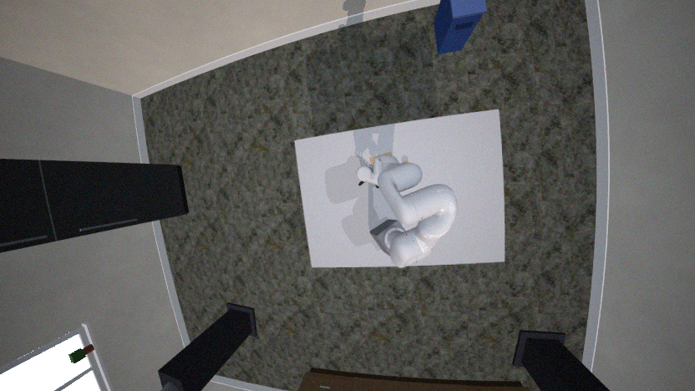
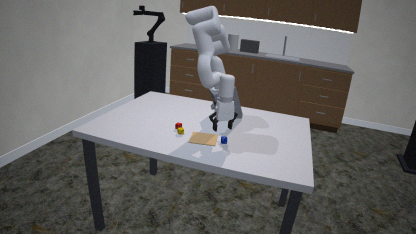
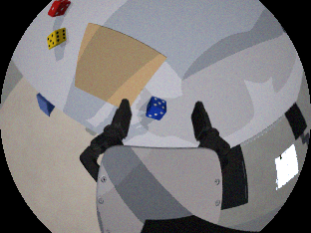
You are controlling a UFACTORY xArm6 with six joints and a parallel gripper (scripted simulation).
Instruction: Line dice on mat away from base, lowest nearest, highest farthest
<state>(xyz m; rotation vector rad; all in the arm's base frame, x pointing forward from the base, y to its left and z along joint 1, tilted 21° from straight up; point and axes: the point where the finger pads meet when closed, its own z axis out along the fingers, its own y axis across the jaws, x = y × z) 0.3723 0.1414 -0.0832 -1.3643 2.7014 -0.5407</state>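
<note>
My gripper (image 1: 368,185) (image 2: 222,129) (image 3: 161,107) is open and empty, above the table. The blue die (image 2: 224,139) (image 3: 156,108) lies on the table close beside the mat; the wrist view shows it between the open fingers, but below them. The thin tan mat (image 2: 203,138) (image 3: 112,62) lies flat with no die on it. The yellow die (image 2: 180,130) (image 3: 57,38) and the red die (image 2: 178,125) (image 3: 59,7) lie close together on the table, on the mat's other side. The top numbers are too small to tell surely. The arm hides most of the mat in the top view.
The white table (image 1: 461,145) (image 2: 130,116) carries the arm's grey base mount (image 1: 383,228) (image 2: 238,101) at its back edge. The arm's shadow falls on the table beside the mat. A brown kitchen counter (image 2: 261,61) and a black pedestal (image 2: 150,69) stand behind the table.
</note>
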